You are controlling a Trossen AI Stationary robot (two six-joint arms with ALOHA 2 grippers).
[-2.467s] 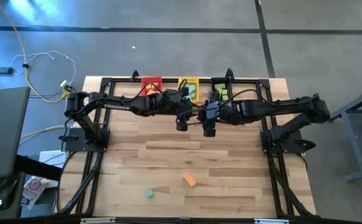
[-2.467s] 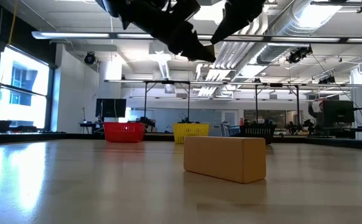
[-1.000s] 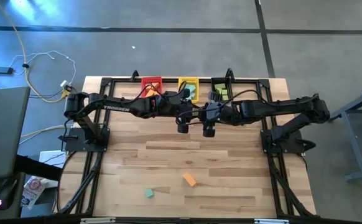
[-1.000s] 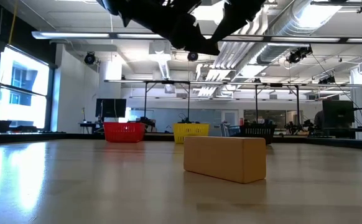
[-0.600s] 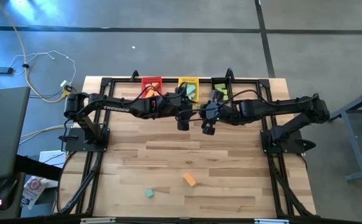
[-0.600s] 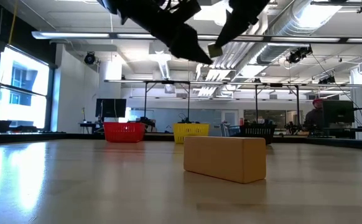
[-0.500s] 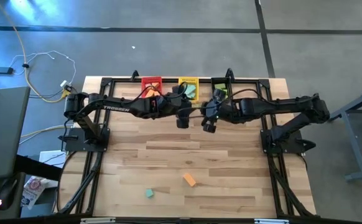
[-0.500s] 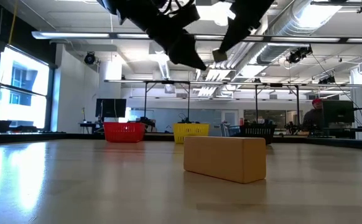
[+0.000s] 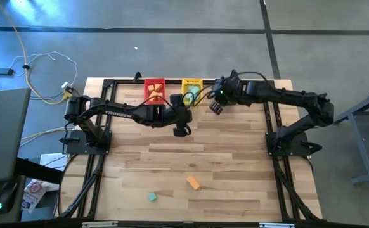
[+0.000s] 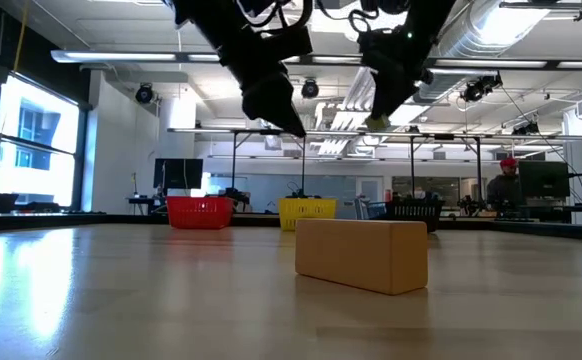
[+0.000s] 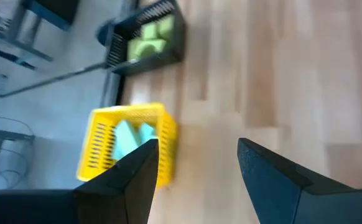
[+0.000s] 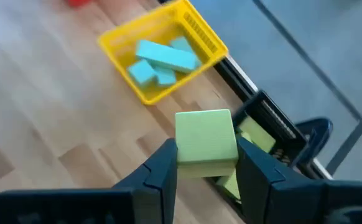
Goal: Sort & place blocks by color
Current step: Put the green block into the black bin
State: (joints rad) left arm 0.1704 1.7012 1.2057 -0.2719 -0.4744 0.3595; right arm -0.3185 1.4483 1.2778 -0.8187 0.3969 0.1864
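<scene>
Risk of missing: green block (image 12: 206, 142) pinched in right gripper (image 12: 204, 163), black bin (image 12: 274, 127) just beyond, easy to clip its rim; left gripper (image 11: 196, 163) spread, empty.

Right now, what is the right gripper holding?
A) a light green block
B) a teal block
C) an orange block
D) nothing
A: in the right wrist view the right gripper is shut on a light green block, near the black bin that already holds green blocks.
</scene>
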